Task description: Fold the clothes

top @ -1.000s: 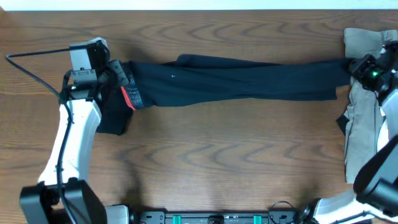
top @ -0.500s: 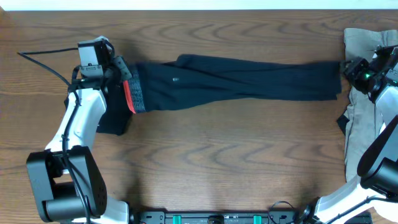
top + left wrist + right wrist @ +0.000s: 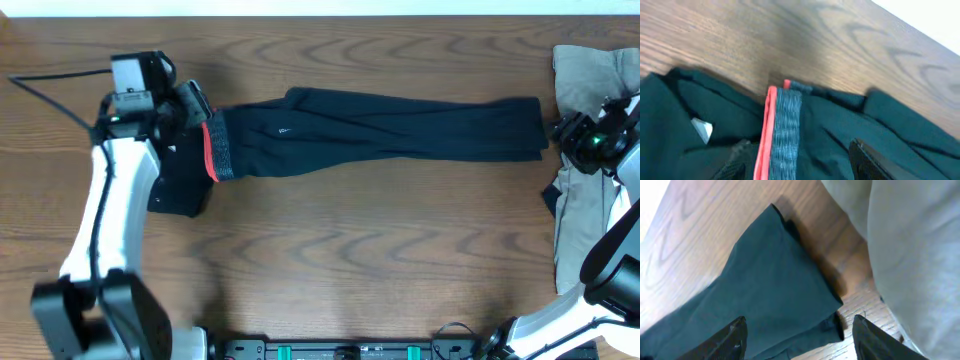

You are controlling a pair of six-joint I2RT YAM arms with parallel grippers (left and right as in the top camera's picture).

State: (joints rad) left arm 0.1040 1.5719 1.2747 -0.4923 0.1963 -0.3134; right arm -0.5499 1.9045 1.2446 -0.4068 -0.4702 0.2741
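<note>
Pants (image 3: pixel 380 130): black, long, stretched left to right across the far half of the wooden table (image 3: pixel 350 250); waist at left, leg ends (image 3: pixel 785 280) at right.
Waistband (image 3: pixel 785 125): grey ribbed inside, edged red-orange, turned outward.
Tag (image 3: pixel 702 129): small, white, on black fabric beside the waistband; no print legible.
Mark (image 3: pixel 281 130): tiny pale spot on the pants near the waist; too small to read.
Left gripper (image 3: pixel 797 150): fingers apart above the waistband, clamping nothing.
Right gripper (image 3: pixel 800 325): fingers apart over the leg ends, gripping nothing.
Khaki garment (image 3: pixel 585 70): bunched at the right edge, just beside the leg ends.
Other black piece (image 3: pixel 180 195): under the left arm, on the left side of the waist.
</note>
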